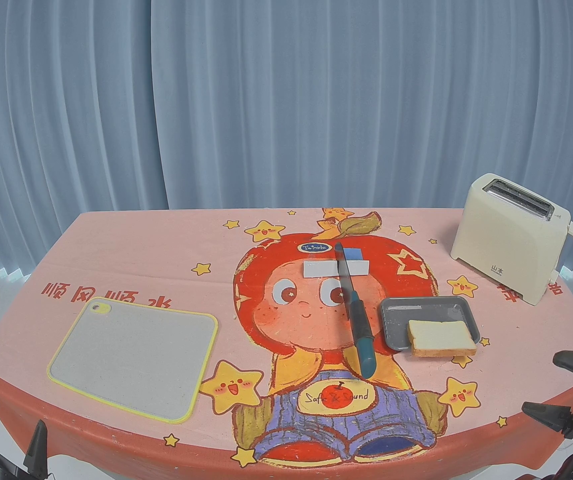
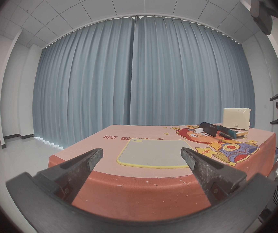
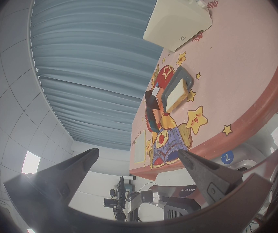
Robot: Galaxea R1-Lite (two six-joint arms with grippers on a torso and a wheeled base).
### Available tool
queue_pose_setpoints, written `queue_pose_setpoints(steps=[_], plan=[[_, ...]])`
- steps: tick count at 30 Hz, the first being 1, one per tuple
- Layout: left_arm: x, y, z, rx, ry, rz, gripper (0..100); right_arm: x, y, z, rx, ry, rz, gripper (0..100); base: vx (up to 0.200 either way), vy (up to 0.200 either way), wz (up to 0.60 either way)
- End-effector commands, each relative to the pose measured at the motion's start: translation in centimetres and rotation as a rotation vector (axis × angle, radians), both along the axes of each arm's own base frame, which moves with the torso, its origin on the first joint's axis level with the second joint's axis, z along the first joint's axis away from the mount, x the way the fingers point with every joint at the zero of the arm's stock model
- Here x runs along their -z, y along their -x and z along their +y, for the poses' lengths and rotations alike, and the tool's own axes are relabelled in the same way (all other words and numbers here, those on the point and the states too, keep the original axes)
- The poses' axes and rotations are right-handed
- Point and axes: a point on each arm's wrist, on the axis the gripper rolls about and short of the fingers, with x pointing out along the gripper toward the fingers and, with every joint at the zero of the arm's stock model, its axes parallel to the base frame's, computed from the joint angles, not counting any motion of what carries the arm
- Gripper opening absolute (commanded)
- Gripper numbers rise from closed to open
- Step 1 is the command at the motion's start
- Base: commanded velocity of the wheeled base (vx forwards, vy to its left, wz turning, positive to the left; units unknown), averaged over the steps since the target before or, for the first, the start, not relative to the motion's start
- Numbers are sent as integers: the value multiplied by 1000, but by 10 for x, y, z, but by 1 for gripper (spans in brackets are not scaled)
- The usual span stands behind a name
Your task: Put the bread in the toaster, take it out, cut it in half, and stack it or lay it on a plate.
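Both pincers hang off the near edge of the pink cartoon-print desk [image 1: 133, 248], nearer than the knife. The left pincer [image 1: 13, 415] sits well to the knife's left with its black fingers spread wide and nothing between them. The right pincer [image 1: 541, 383] sits well to the knife's right, also gaping wide and empty.

On the desk, the grey cutting board with a yellow rim [image 1: 133, 358] lies flat, well left of the knife. The knife with a teal handle and dark blade [image 1: 356, 315] lies about mid-desk, handle toward the near edge and blade pointing away.

Just right of the knife handle is a shallow grey rectangular tray [image 1: 393, 308]. The white bread slice with a brown crust [image 1: 441, 337] lies flat in it, on the side away from the knife, sticking out a bit over the near rim. The knife's blade tip rests across a small white and blue block [image 1: 336, 266].

Further back and well right of the knife stands the cream two-slot toaster [image 1: 510, 235], upright, slots on top. Behind the desk hangs a blue-grey pleated curtain [image 1: 286, 88].
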Motion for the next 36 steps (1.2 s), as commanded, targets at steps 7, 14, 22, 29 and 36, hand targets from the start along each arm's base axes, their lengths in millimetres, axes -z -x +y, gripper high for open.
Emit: queue_pose_setpoints(steps=[7, 14, 22, 29, 36], plan=[[5, -1, 0, -1, -1, 12, 100, 1, -23, 12, -33, 17, 68, 100, 0, 0, 0], [5, -1, 0, -1, 1, 12, 100, 1, -40, 21, -75, 20, 104, 100, 0, 0, 0], [5, -1, 0, -1, 1, 12, 100, -3, -56, 30, -116, 1, 96, 100, 0, 0, 0], [5, -1, 0, -1, 1, 12, 100, -8, -73, 39, -184, -8, 133, 100, 0, 0, 0], [5, -1, 0, -1, 1, 12, 100, 3, -94, 49, -189, -1, 158, 100, 0, 0, 0]])
